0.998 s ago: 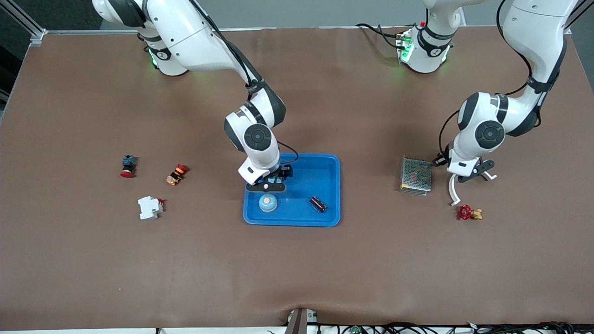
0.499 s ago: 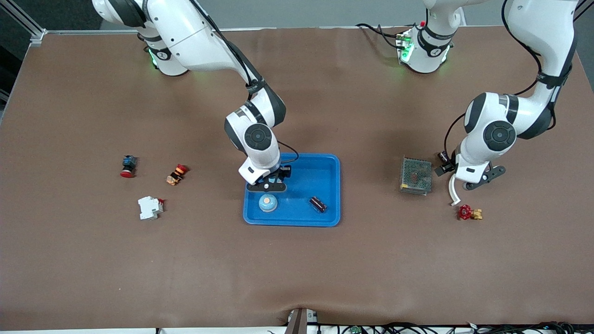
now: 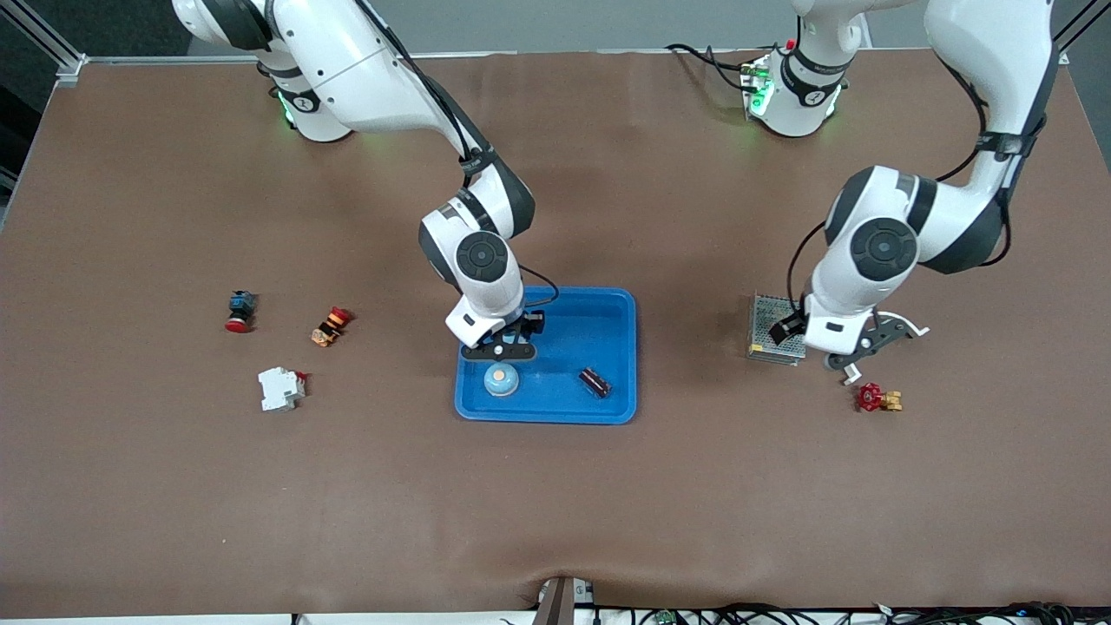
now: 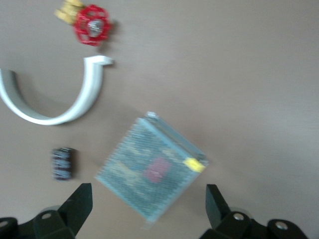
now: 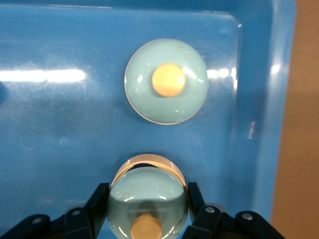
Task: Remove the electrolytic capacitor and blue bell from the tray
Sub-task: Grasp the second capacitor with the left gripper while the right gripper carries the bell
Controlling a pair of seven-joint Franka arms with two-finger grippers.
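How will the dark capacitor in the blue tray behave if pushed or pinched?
The capacitor is a short cylinder on its side, so a sideways push would probably roll it until it meets the wall of the blue tray. It looks small, so likely light. Its sleeve seems smooth, so pinching may squirt it out.

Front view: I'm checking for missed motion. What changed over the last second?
The left arm swung toward the power supply; the left gripper now hangs open over it, with a capacitor lying free beside it. The right gripper stayed in the blue tray, clamped on a bell. Nothing else moved.
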